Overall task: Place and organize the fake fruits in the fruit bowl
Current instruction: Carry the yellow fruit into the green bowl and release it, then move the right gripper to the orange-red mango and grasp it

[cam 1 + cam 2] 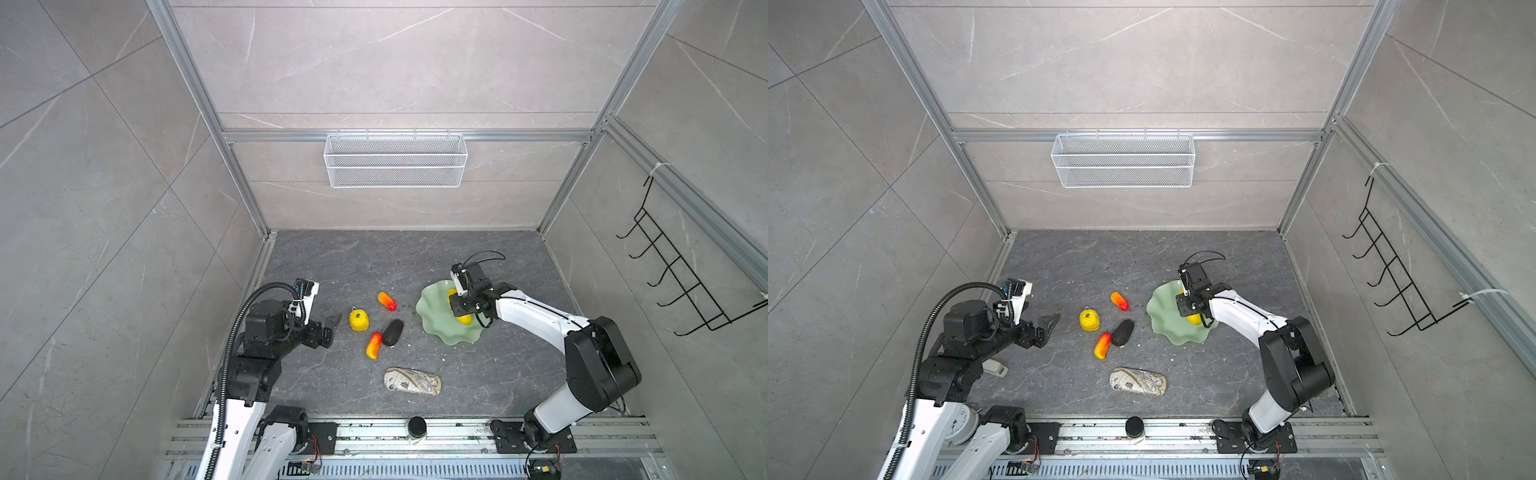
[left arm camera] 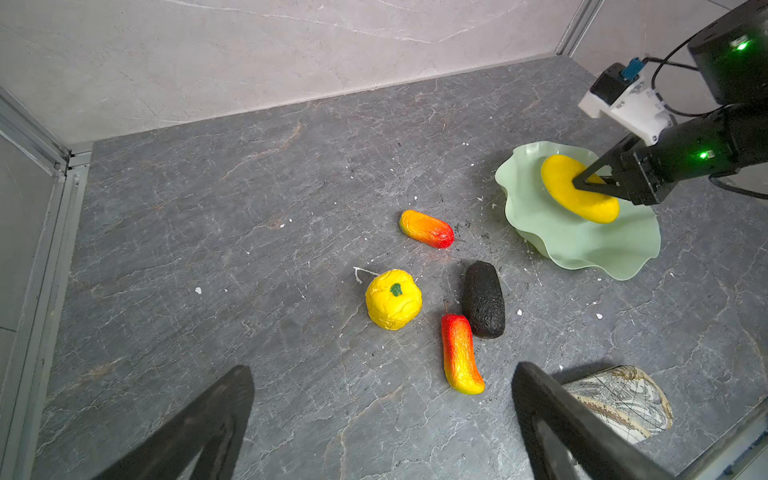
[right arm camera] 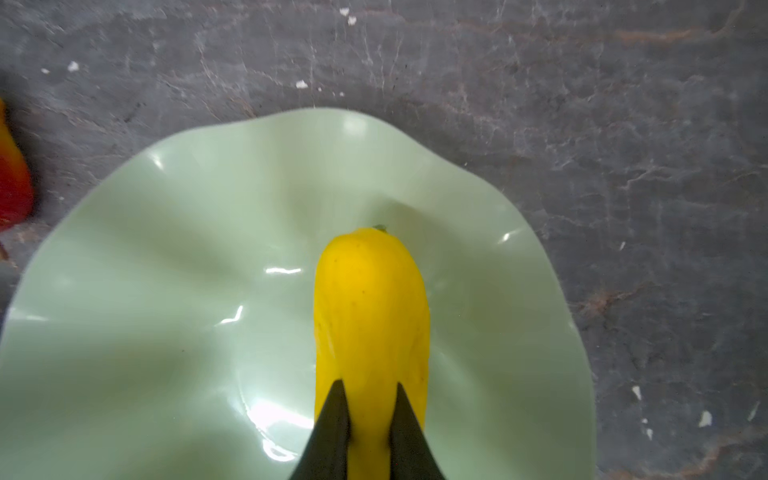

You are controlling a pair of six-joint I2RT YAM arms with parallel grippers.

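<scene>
**Long yellow fruit clamped over the bowl**

- Far left: the left gripper [image 1: 332,329] hangs low, jaws wide apart, nothing in them.
- Just right of it on the floor: the round yellow fruit [image 1: 359,320], then the near red-orange fruit [image 1: 373,345] lying against the black oval fruit [image 1: 392,332]. The far red-orange fruit [image 1: 387,301] sits apart behind them.
- Further right: the right gripper [image 3: 370,385] is pinched tight on the long yellow fruit [image 3: 370,299], inside the rim of the fruit bowl [image 3: 166,249]. I can't make out whether the fruit touches the bowl's floor.
- Surface and room: dark veined stone slab [image 1: 332,257] flecked with white crumbs, and a patterned pouch [image 1: 412,381] near the front. The walls are pale grey tile, with a white wire basket [image 1: 395,160] on the back wall and a black hook rack [image 1: 681,274] on the right wall.
- Axis: the long yellow fruit runs far-to-near across the bowl, and its green-tipped end sticks out past the fingertips.
</scene>
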